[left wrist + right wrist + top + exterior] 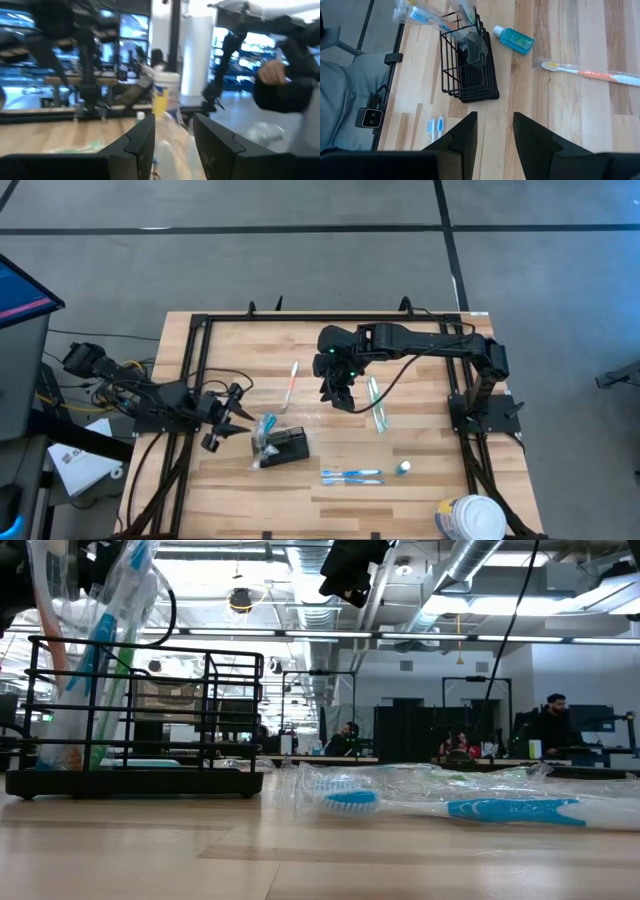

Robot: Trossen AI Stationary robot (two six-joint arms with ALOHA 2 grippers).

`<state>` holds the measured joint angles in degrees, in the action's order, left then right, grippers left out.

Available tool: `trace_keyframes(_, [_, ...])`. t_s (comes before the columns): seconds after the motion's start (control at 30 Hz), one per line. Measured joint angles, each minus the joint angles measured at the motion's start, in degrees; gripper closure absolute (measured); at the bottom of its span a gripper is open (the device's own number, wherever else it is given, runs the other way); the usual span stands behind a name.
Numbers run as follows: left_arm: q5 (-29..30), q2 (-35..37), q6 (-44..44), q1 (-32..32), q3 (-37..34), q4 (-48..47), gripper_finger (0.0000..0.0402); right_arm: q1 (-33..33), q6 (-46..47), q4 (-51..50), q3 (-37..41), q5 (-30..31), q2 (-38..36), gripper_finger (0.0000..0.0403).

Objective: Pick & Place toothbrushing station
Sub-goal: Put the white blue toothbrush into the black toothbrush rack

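The station (pixel 287 446) stands low centre on the table (pixel 420 490), already holding wrapped brushes; the left gripper (pixel 232 418), just beside it, has fingers parted and empty; the right gripper (pixel 340 398) hovers mid-frame, fingers apart, holding nothing.

The setting is an open-plan robotics lab or industrial-style office. The low view shows an exposed ceiling with bare ducts (pixel 470 570) and strip lights, and rows of desks with dark monitors (pixel 400 730) where seated people (pixel 548 720) are at work. The butcher-block table (pixel 330 490) stands on a grey tiled floor (pixel 300 250) inside a black metal frame (pixel 195 330) carrying two robot arms, with loose cables (pixel 110 375) trailing off its left edge beside a screen (pixel 20 290).
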<state>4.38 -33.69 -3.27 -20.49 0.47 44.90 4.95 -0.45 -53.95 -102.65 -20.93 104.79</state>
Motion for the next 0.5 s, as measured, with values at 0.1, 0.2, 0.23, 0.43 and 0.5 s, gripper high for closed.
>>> trace_keyframes(0.1, [3.99, 0.0, 0.0, 0.0, 0.0, 1.92, 0.0276, 0.09, -0.01, 0.0, 0.0, 0.03, 0.0, 0.0287])
trace_keyframes(0.2, [6.86, 0.0, 0.0, 0.0, 0.45, 2.28, 0.0276, 0.46, -0.07, 0.0, 0.0, 0.89, 0.0, 0.0287])
trace_keyframes(0.23, [7.46, 0.0, 0.02, 0.0, 0.78, 2.32, 0.0276, 0.55, -0.13, 0.0, 0.0, 1.43, 0.0, 0.0287])
trace_keyframes(0.43, [8.22, -0.07, 0.02, 2.3, 2.73, 2.41, 0.0276, 2.42, -0.79, -0.04, -0.02, 3.42, 0.58, 0.0287])
trace_keyframes(0.5, [8.22, -0.38, 0.02, 3.65, 2.97, 2.39, 0.0276, 3.25, -1.67, -0.73, 0.07, 3.49, 0.7, 0.0287])
